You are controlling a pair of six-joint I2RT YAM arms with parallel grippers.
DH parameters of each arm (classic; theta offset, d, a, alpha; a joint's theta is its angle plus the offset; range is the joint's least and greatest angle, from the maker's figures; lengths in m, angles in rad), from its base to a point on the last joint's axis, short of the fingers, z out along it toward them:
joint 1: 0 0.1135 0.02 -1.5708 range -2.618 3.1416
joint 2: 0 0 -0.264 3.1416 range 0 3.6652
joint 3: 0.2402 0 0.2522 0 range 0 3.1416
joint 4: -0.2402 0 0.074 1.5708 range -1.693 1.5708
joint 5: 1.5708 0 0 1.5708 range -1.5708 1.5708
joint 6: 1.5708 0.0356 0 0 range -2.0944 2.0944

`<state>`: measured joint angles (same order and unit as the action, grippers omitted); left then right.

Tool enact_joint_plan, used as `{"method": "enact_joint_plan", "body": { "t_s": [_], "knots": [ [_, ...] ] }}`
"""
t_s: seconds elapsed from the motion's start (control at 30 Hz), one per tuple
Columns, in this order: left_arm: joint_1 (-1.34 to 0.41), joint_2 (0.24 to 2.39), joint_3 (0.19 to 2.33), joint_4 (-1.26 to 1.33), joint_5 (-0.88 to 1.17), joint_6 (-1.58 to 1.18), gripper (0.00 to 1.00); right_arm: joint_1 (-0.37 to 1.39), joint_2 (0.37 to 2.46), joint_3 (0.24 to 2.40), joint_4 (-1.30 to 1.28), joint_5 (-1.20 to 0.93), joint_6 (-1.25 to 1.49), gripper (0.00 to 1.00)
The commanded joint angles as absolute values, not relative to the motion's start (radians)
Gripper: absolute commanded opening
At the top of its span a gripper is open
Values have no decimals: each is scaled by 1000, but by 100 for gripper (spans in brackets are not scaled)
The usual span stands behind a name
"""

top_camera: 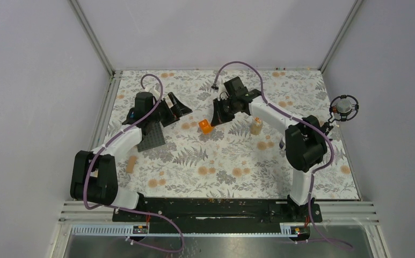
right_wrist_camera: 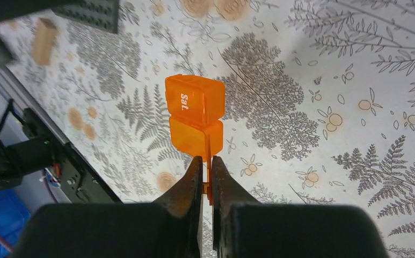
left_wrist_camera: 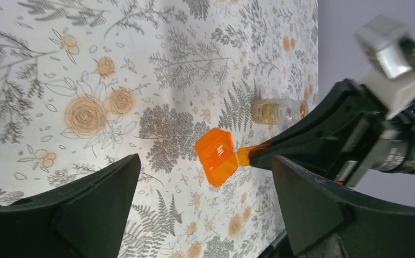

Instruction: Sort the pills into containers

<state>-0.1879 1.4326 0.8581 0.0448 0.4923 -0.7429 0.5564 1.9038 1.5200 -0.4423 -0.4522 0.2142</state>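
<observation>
Pressed together, the black fingers of the right gripper (right_wrist_camera: 206, 172) pinch a thin flap of the orange box (right_wrist_camera: 194, 115); the end of the flap is hidden between them. The box hangs clear of the flowered table (top_camera: 221, 161). Left gripper (top_camera: 179, 109) is spread wide and holds nothing, near the box but apart from it. Beyond the box a clear bottle (left_wrist_camera: 277, 111) stands, its contents blurred. Part of a grey plate (top_camera: 151, 137) lies hidden under the left arm (top_camera: 119, 142).
</observation>
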Motion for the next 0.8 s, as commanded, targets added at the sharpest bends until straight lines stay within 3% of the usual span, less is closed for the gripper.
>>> {"method": "enact_joint_plan", "body": {
  "t_s": [0.0,0.23,0.3,0.33,0.5,0.77],
  "knots": [
    [-179,1362,865,81,410,-677,95,555,1968,1552,-520,-460,118,0],
    [-179,1318,861,85,392,-615,96,555,2040,1583,-544,-424,99,2],
    [-179,1314,864,83,395,-607,96,555,2040,1583,-547,-406,92,7],
    [-180,1313,866,78,397,-603,96,555,2039,1583,-548,-389,94,11],
    [-179,1309,873,56,386,-581,96,555,2014,1590,-551,-301,122,52],
    [-179,1288,878,51,360,-551,96,552,1880,1591,-575,11,198,72]
  ]
}}
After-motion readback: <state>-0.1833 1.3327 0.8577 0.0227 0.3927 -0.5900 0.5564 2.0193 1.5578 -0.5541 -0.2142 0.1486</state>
